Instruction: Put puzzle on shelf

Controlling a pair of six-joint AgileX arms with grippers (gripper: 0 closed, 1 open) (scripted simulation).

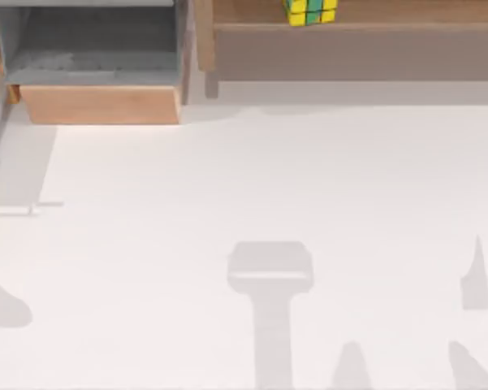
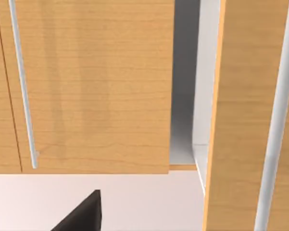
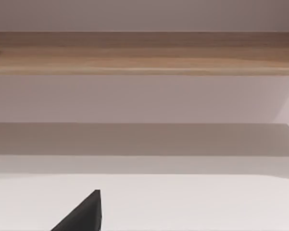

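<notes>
**Puzzle on the shelf, arms clear of the worktop**

Since the puzzle already sits on the shelf, at the far edge of the top view and toward the shelf's left end, the step in hand looks like the retreat: both arms should stay back and low so nothing brushes the ledge or nudges the cube off it.

A dark wedge of the left pincer faces a wood-fronted cabinet, and a like wedge of the right pincer faces the shelf's front edge; I cannot tell whether either is open or closed.

The puzzle is a small, hard-edged cube, gridded in yellow, green and blue. The shelf is long, light-brown wood with a raised front lip. The grey-lined box at far left has a smooth wooden front. The worktop is matte white.
</notes>
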